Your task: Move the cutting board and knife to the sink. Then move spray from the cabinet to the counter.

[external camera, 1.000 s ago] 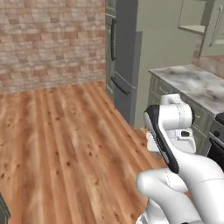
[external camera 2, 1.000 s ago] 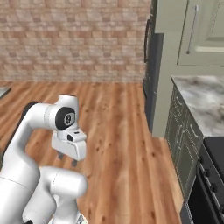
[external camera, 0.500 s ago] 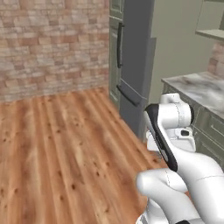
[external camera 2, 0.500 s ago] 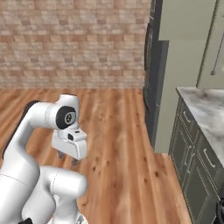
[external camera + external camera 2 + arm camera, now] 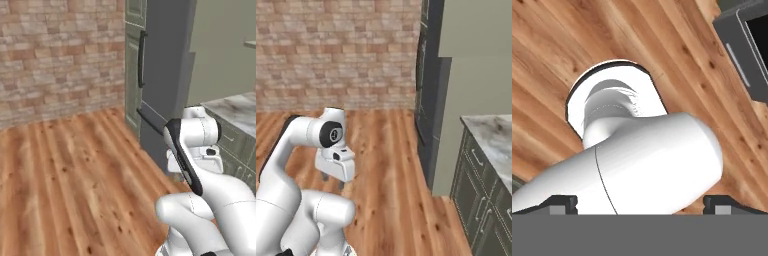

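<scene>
My gripper (image 5: pixel 332 179) hangs from the folded arm and points down at the wooden floor. Its two dark fingertips (image 5: pixel 562 202) stand far apart at the bottom of the hand view with nothing between them, so it is open. The counter (image 5: pixel 491 132), pale marble over sage-green drawers, sits at the right, well away from the gripper; it also shows at the right edge as the counter (image 5: pixel 237 107). The cutting board, knife, sink, spray and cabinet are out of view.
A tall grey fridge (image 5: pixel 165 75) stands just left of the counter, also seen as the fridge (image 5: pixel 428 75). A brick wall (image 5: pixel 55 55) closes the back. Open wooden floor (image 5: pixel 386 165) lies ahead and left. A dark appliance (image 5: pixel 747 45) shows in the hand view's corner.
The whole picture has shifted: the base has driven, so fridge and counter look nearer and the black stovetop has left the views. The arm keeps its folded pose and the gripper stays open.
</scene>
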